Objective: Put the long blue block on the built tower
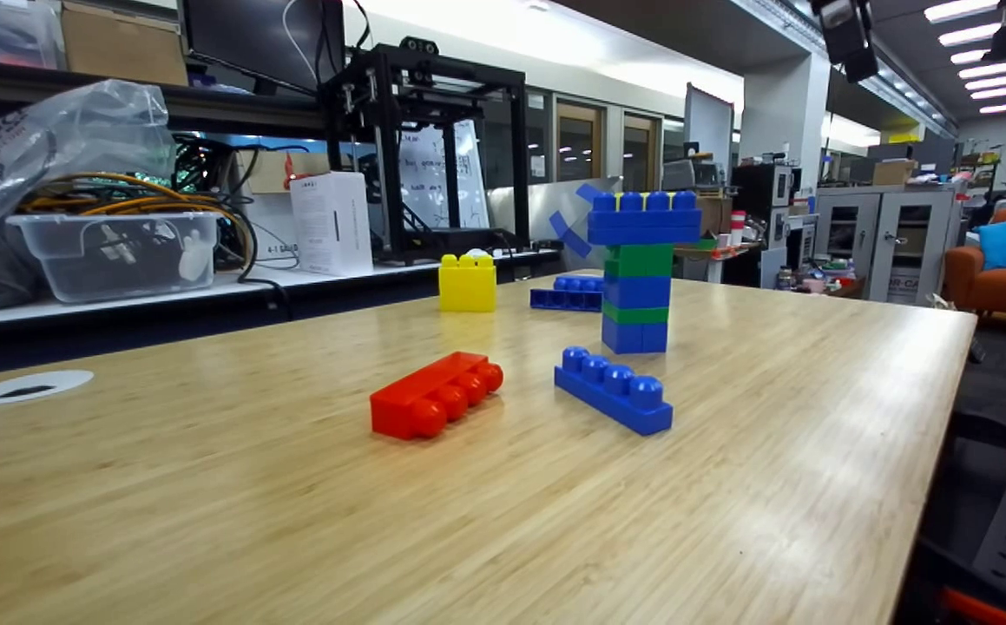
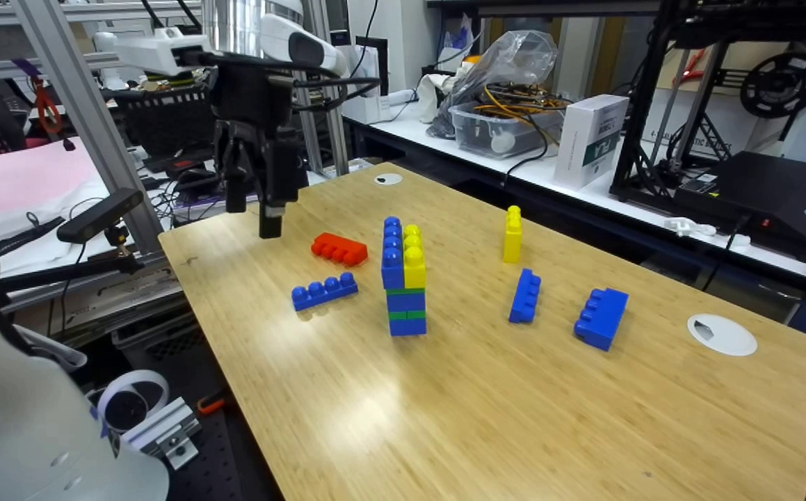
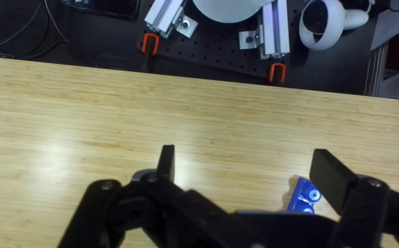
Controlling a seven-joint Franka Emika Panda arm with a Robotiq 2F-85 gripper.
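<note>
The long blue block [image 1: 611,399] lies on the table with its studs up, between the red brick and the tower; it also shows in an exterior view [image 2: 325,292]. In the wrist view, one end of the blue block [image 3: 301,196] shows beside the right finger; the rest is hidden behind the gripper body. The built tower [image 1: 637,291] stands upright, blue and green, with a wide blue brick and a yellow brick side by side on top; it also shows in an exterior view [image 2: 406,299]. My gripper [image 2: 255,214] is open and empty, above the table; its fingers are wide apart in the wrist view [image 3: 243,162].
A red brick [image 1: 433,395] lies near the long blue block. A yellow brick [image 2: 512,235] stands upright farther off. Two more blue bricks, one narrow [image 2: 526,296] and one wider [image 2: 601,319], lie beyond the tower. The table edge [image 3: 199,78] crosses the wrist view.
</note>
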